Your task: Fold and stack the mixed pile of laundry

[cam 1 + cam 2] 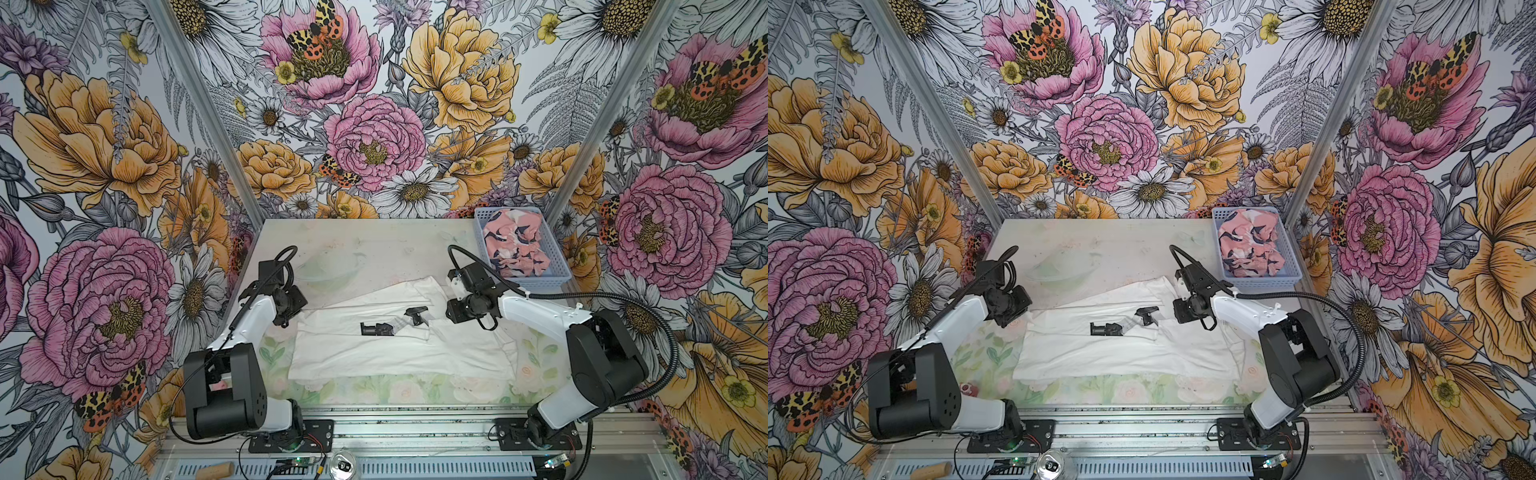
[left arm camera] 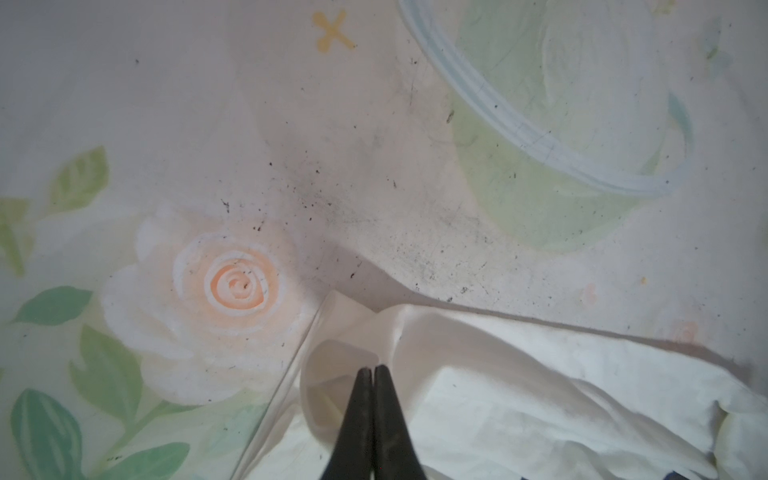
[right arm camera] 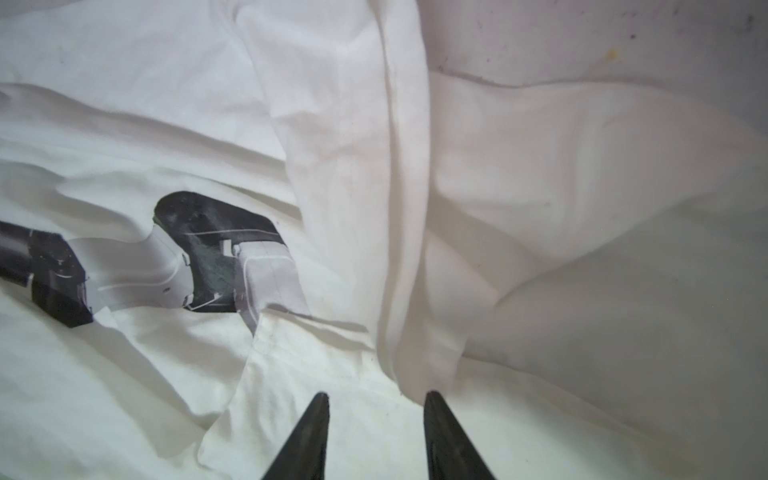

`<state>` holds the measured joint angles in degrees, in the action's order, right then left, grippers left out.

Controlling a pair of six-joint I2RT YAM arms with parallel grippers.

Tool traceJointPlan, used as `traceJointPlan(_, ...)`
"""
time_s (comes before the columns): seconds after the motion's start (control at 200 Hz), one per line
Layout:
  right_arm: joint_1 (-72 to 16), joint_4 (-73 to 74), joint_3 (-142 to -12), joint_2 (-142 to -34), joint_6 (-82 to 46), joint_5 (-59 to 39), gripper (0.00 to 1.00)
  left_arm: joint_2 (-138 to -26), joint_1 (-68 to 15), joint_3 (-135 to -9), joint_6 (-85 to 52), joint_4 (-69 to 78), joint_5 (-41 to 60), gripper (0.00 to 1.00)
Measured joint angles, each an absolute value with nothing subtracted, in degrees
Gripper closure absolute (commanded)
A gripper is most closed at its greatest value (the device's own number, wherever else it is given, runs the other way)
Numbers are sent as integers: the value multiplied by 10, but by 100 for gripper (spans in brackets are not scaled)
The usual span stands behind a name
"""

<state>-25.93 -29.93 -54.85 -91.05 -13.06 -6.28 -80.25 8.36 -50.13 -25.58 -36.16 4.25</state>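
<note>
white garment [image 1: 399,345] lies spread and creased across the middle of the counter [image 1: 374,249], under both tools.

1. left tool [image 2: 371,370]: fingers pressed together, tips over a curled edge of the white garment at its left end. whether a layer of cloth is pinched between them cannot be told.
2. right tool [image 3: 376,401]: fingers apart, tips on either side of a raised fold running up the garment's right part. contact with the cloth cannot be told.
3. graphic [image 1: 376,329]: black-grey print near the garment's centre, between the two tools, broken up by creases.
4. counter surface: pale, with a faded floral print. in the left wrist view a peach-centred rose [image 2: 237,286] with green leaves sits just beside the garment's edge. a light-blue ring outline [image 2: 540,137] over a green patch and a small yellow cross [image 2: 334,31] lie beyond it. dark specks and scuffs cover the bare area.
5. pink garment [image 1: 517,245]: crumpled, navy-and-white blotches, inside the light blue basket [image 1: 536,285] at the counter's far right corner, well apart from the white garment.
6. enclosure: walls [image 1: 374,124] on three sides carry a large flower-and-moth print and meet at metal corner posts [image 1: 199,104]. both arm bases are bolted to a metal rail [image 1: 415,428] along the near edge.
</note>
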Motion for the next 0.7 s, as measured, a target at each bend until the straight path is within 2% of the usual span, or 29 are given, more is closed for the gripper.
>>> traceJointPlan(0.24, -270, -299, -549, -928, -119, -2, 62, -802, 84, -501, -256, -362, 43, 100)
traceJointPlan(0.701, -301, -302, -567, -958, -102, 48, 64, -802, 84, -501, -256, -362, 43, 100)
